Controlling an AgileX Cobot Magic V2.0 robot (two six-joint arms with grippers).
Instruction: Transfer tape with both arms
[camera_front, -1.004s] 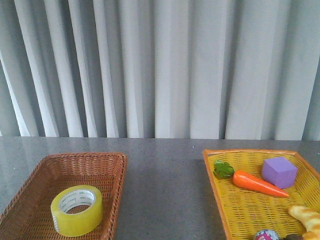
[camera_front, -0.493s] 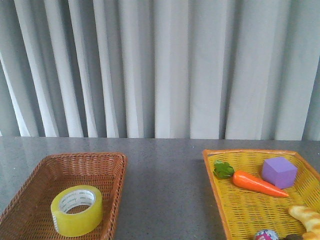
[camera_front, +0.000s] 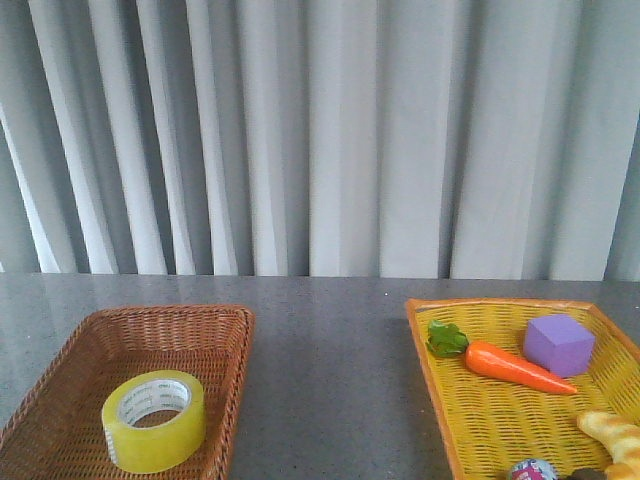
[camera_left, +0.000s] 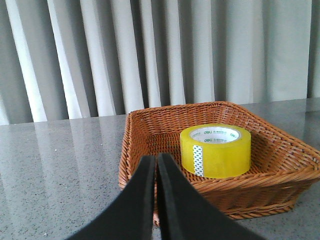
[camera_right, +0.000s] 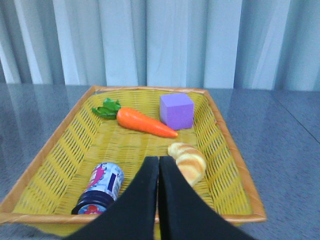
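The tape (camera_left: 215, 150) reads "deli" on its white core; it sits in the brown basket (camera_left: 150, 131), right of centre, apart from the left gripper (camera_left: 156, 165), pressed together. Right gripper (camera_right: 158, 167) likewise closed.

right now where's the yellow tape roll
The tape lies flat inside the brown wicker basket on the left side of the table in the front view, well apart from the yellow basket on the right.
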